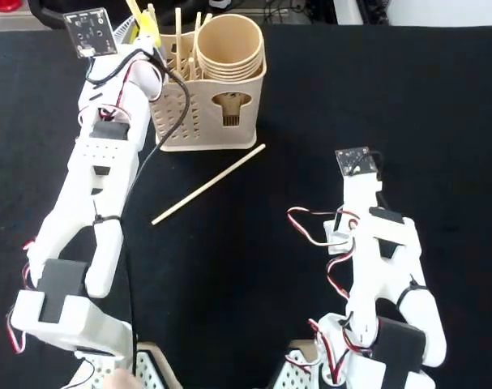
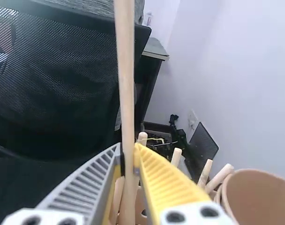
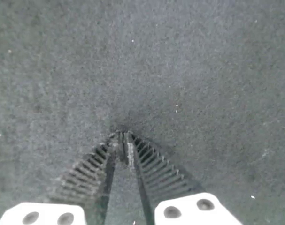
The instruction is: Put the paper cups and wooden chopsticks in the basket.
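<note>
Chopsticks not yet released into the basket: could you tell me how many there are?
2. A loose chopstick lies on the table before the basket; a held chopstick stands in the left gripper over it. More may be hidden.

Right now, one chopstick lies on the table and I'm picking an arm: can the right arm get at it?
Probably yes: the loose chopstick lies flat on open table, nothing between it and the right gripper, which is shut and empty.

Pale wood chopstick [image 2: 124, 70] between the left gripper [image 2: 128, 157]'s ribbed fingers, one yellow [image 2: 156, 176], one grey. Just beyond it, tan paper cups [image 1: 229, 44] in a cream basket [image 1: 189, 121] patterned with dot holes. Under the black-ribbed right gripper [image 3: 123, 138], the table [image 3: 203, 70] is dark grey, flecked white
</note>
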